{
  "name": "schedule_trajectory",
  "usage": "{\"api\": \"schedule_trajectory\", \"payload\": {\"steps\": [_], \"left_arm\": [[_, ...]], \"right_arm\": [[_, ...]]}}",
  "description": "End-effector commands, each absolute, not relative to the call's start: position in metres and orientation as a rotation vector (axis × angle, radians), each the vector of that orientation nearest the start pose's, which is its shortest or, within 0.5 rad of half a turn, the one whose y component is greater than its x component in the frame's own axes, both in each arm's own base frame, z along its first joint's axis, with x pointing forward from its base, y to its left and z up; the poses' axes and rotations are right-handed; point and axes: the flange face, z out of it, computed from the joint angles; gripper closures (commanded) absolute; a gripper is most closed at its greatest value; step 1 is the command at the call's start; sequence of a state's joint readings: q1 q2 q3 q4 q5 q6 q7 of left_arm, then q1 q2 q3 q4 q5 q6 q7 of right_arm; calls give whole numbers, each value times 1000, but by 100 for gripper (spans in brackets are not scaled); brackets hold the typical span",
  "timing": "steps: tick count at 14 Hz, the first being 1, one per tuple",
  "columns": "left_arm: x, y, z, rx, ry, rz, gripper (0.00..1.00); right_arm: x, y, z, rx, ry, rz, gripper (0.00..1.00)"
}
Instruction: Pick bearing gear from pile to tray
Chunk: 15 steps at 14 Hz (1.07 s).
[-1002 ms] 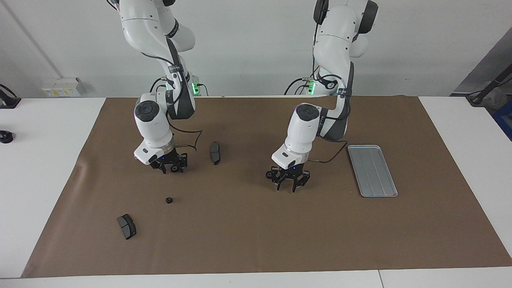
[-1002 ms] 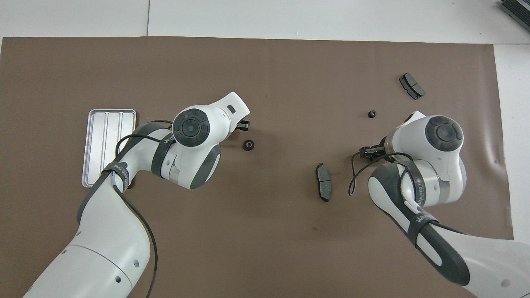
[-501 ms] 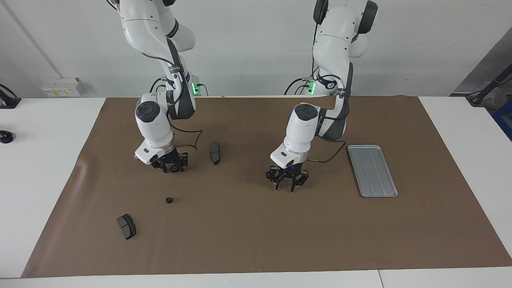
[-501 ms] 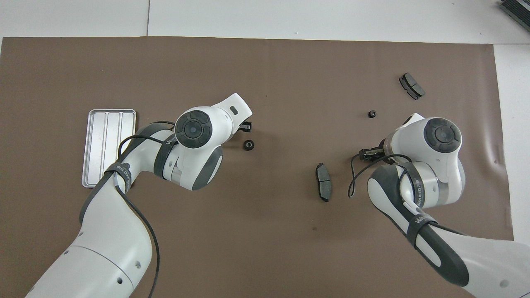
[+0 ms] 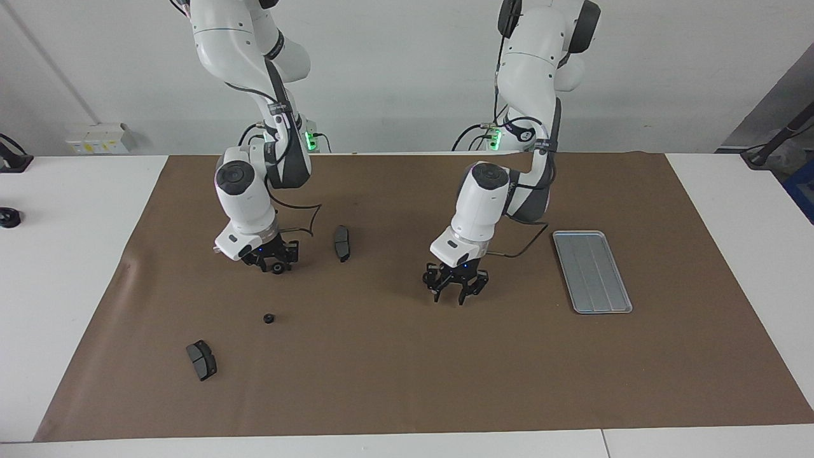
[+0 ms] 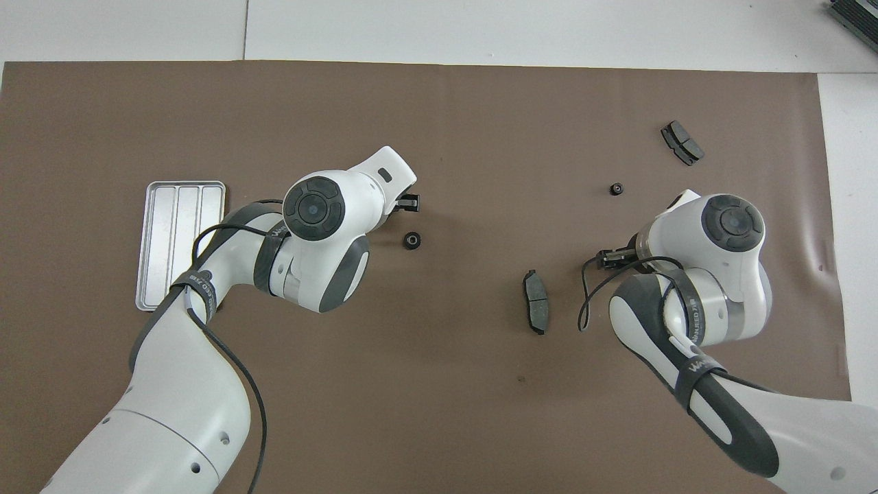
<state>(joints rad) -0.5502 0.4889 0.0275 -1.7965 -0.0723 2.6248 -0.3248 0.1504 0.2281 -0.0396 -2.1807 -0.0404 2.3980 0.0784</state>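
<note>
Two small black round gears lie on the brown mat. One gear (image 6: pixel 411 240) lies close beside my left gripper (image 5: pixel 450 299), which hangs low over the mat with its fingertips apart and nothing between them; this gear is hidden in the facing view. The other gear (image 5: pixel 269 318) (image 6: pixel 617 188) lies farther from the robots than my right gripper (image 5: pixel 273 262), which hangs over the mat at the right arm's end. The silver ridged tray (image 5: pixel 591 271) (image 6: pixel 180 243) lies at the left arm's end with nothing in it.
One dark grey curved pad (image 5: pixel 342 243) (image 6: pixel 536 300) lies between the two arms, close to the right gripper. Another pad (image 5: pixel 201 360) (image 6: pixel 682 143) lies farther out toward the right arm's end. A cable loops from each wrist.
Both wrists have hardly moved. The gears, pads and tray have not moved.
</note>
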Motion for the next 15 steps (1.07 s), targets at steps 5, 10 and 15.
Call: {"api": "schedule_trajectory", "payload": {"steps": [5,10,15], "left_arm": [[583,-350,311,-3299,214,-471,38],[559,-369,303,-3303,242,-319,38],[524,-393,299,-3303,141,-193,38]], "right_arm": [[545,60,289,-3162,-106,16,96],[552,65,297,-3149,-42,-1,100],[579,90,363,-3129,169,-49,100]]}}
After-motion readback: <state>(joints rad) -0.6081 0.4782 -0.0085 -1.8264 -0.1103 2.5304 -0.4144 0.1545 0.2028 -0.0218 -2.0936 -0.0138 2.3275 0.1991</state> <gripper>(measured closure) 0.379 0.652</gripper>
